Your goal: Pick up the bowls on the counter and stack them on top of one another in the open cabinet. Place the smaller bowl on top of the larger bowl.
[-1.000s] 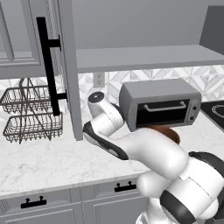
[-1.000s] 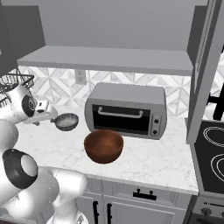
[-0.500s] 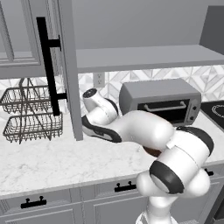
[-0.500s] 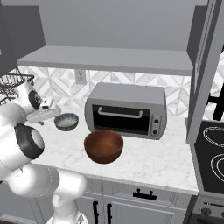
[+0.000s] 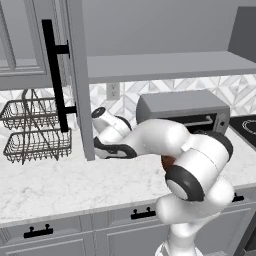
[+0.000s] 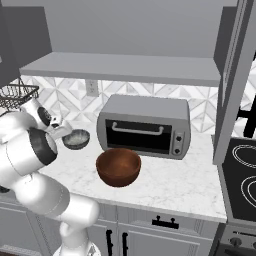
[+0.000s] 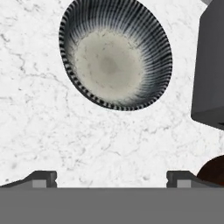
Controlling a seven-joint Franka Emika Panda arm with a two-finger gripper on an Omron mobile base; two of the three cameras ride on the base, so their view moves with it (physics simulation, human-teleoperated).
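The smaller bowl (image 7: 114, 54), dark grey with a pale speckled inside, rests on the white marble counter (image 7: 39, 127) just ahead of my gripper (image 7: 111, 178). The fingertips (image 7: 43, 177) stand wide apart, open, with nothing between them. In the right base view the gripper (image 6: 61, 131) hovers at the left rim of this bowl (image 6: 76, 139). The larger bowl (image 6: 118, 166), glossy reddish-brown, sits nearer the counter's front edge; a sliver of it (image 7: 214, 171) shows beside my right fingertip. The open cabinet's shelf (image 6: 120, 67) runs above, bare.
A grey toaster oven (image 6: 145, 125) stands right of the small bowl, close behind the brown one. The cabinet door (image 5: 75, 80) with its black bar handle (image 5: 54, 75) hangs open at the left, next to a wire basket rack (image 5: 32, 131). A stove (image 6: 245, 175) lies far right.
My arm has folded round, its elbow swinging forward and to the right, while the hand stays by the small bowl. Neither bowl has moved.
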